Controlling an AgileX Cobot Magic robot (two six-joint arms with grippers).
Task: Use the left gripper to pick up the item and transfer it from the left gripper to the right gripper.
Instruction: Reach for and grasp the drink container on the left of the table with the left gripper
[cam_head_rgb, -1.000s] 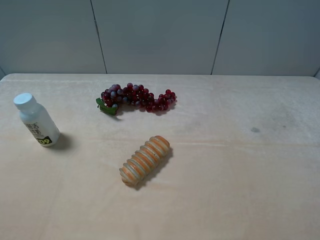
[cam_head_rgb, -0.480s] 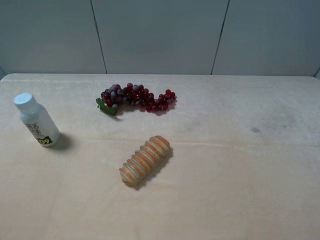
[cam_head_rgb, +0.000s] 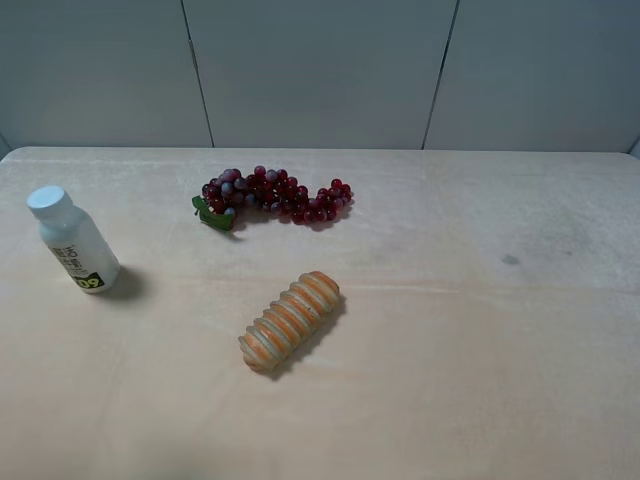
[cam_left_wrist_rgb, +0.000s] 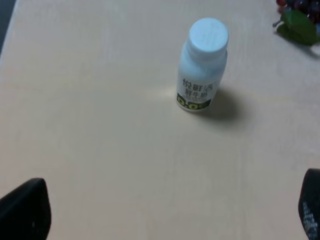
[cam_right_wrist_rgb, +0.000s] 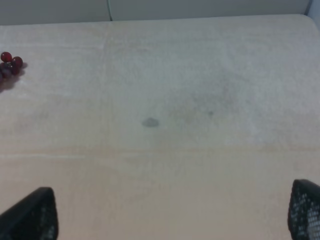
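A pale wooden table (cam_head_rgb: 450, 380) with a grey stain (cam_head_rgb: 510, 260) is backed by grey wall panels (cam_head_rgb: 320, 70); left gripper (cam_left_wrist_rgb: 167, 212) and right gripper (cam_right_wrist_rgb: 167, 214) are spread wide.

left tool (cam_left_wrist_rgb: 167, 210): jaws spread wide, raised, empty | right tool (cam_right_wrist_rgb: 167, 212): jaws spread wide, raised, empty

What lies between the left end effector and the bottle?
Nothing but bare table. The left wrist view shows the open left end effector facing the upright bottle, with no object between them.
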